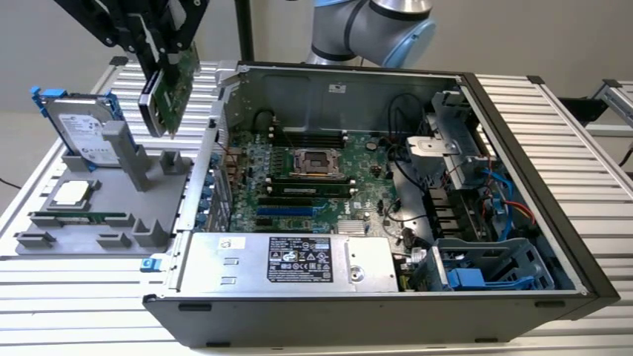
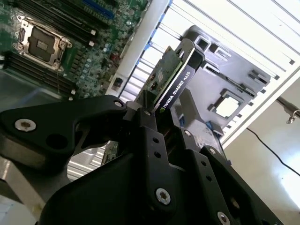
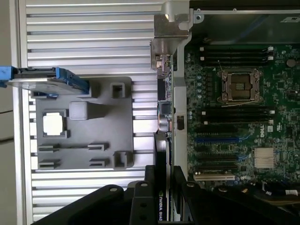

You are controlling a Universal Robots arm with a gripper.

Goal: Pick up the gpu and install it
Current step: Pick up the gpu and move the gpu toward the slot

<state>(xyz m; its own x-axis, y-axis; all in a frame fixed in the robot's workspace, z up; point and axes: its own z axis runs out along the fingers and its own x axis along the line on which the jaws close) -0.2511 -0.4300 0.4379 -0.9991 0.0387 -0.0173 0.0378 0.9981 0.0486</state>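
Slatted bench [image 1: 554, 126] carries open PC case [image 1: 396, 311] w/ gray fixture tray [image 1: 59, 230] just beside it. Pincer [image 1: 160, 68] sits above the tray/case edge, pinching the gpu [image 1: 170, 95]. The card is lifted clear, tilted. Hard drive [image 1: 84, 130] stands in the tray nearby.

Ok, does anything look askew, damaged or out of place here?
Nothing looks broken or spilled. The gpu hangs tilted in the gripper, up over the grey parts tray beside the open computer case; the tilt fits a card being carried.
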